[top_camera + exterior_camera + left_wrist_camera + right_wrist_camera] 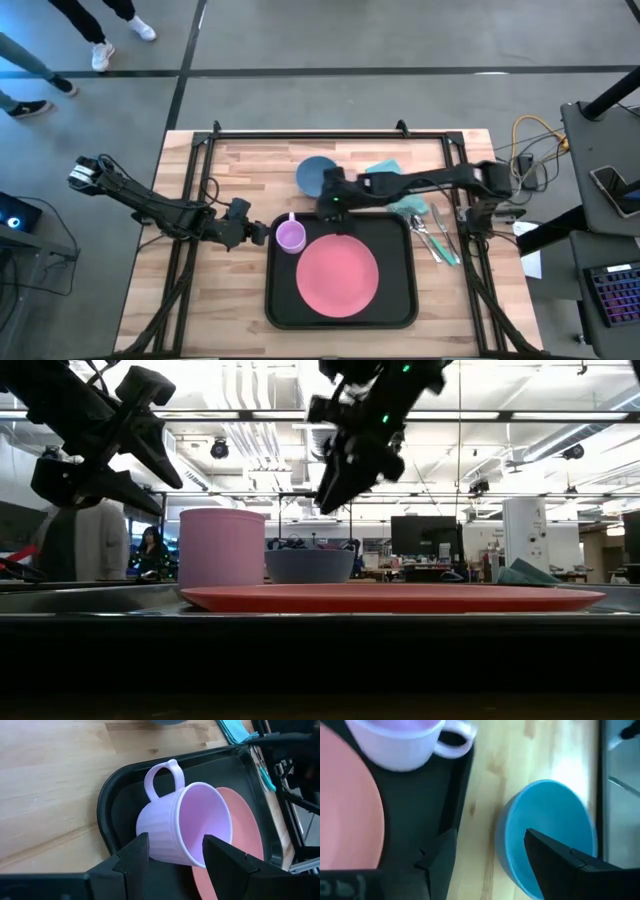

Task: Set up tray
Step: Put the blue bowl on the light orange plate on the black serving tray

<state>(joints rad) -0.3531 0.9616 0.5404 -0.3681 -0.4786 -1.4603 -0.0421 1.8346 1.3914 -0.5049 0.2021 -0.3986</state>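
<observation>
The tray (400,310) lies at the front middle of the table (230,330), its long side running left to right. On it sit 2 things: the plate (337,277) in the middle and the mug (290,236) in the far left corner, handle pointing away from the front edge.

The bowl (312,176) is not yet on the tray; it stands on bare wood just beyond the tray's far rim. The right gripper (331,197) hangs between bowl and rim, so the bowl lies just on its far side and the tray just on its near side. Its jaws stand apart with nothing between them. The right arm is by far the nearer to the bowl, so the next pick looks like its job.

The left gripper (256,233) hovers just left of the mug, fingers spread and empty, waiting.

The right wrist view shows the bowl (547,837) partly framed by the open fingers, with the tray's edge (452,795) beside it. The low view shows the gripper (335,485) well above the bowl (308,564), height the high view hides. The high view shows the cloth (395,190) and cutlery (437,235) right of the tray.
</observation>
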